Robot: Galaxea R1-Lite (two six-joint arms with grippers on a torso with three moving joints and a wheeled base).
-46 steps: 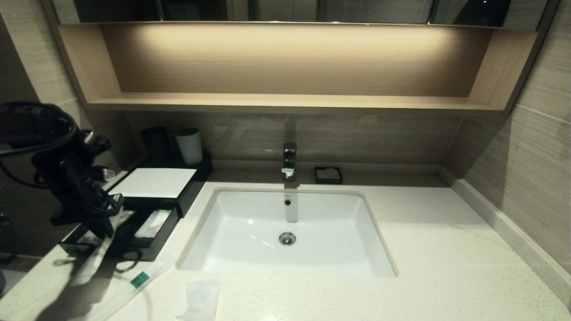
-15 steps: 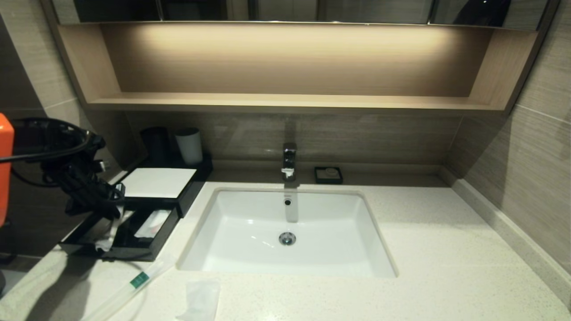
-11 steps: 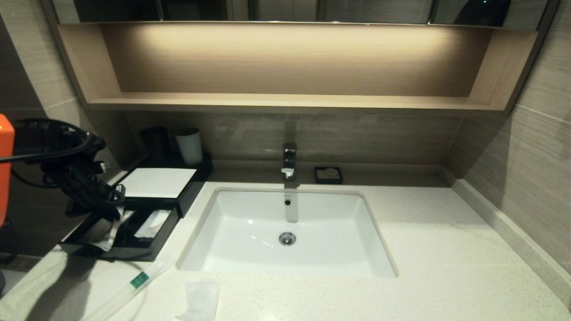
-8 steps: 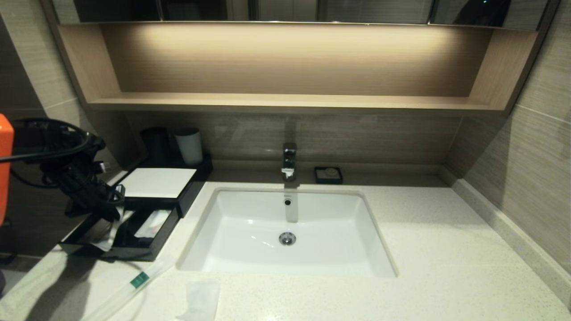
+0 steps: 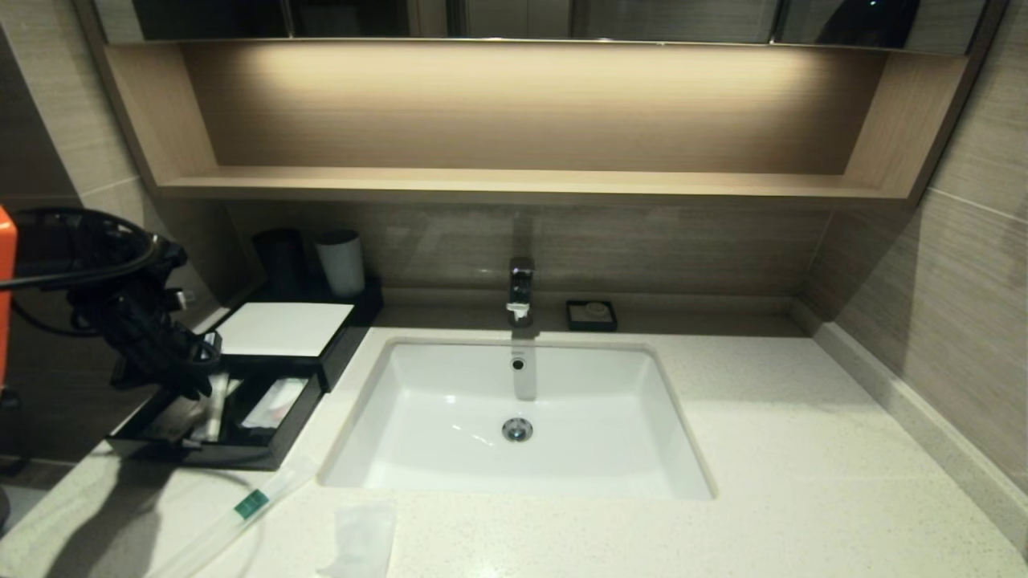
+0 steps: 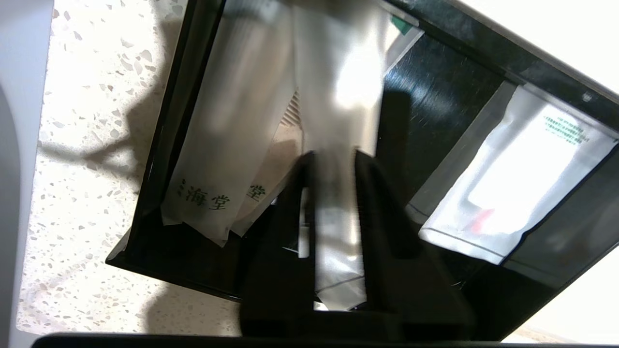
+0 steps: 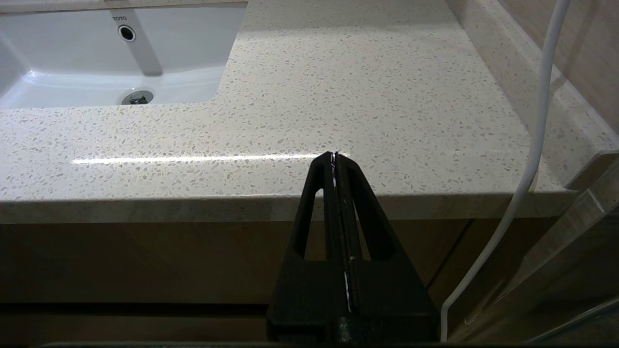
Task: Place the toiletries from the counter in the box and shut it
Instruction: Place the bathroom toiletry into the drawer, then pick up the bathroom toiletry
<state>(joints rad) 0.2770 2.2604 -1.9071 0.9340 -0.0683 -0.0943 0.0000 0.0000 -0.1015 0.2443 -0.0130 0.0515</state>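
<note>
Risk sits mostly with the packet (image 6: 338,145) I have pinched in the left gripper (image 6: 333,159): its fingers are closed on the slim clear-wrapped strip, which hangs over the pull-out drawer (image 5: 152,437) of the box (image 5: 281,329). From the left wrist view the strip lies over the open drawer, beside other packets (image 6: 227,145) already lying there. If I let go here, I judge it could settle across the drawer or lean on its neighbours with one end riding up over the drawer wall. A raised end would then foul the box body when the drawer is pushed shut.

The wrapper looks slick and limp, so it may also cling to a finger as I open and get dragged out again as I withdraw.

Two toiletries remain on the bench (image 5: 763,449): a long packet with a green label (image 5: 251,503) just in front of the drawer, and a flat translucent sachet (image 5: 361,538) near the front edge. Both lie close to that edge, and I think a careless sweep of the arm could nudge either one off. Flat on stone, they will be awkward to pinch.

The right gripper (image 7: 334,159) is parked above the bench front, fingers pressed together on nothing, well away from the work.
</note>
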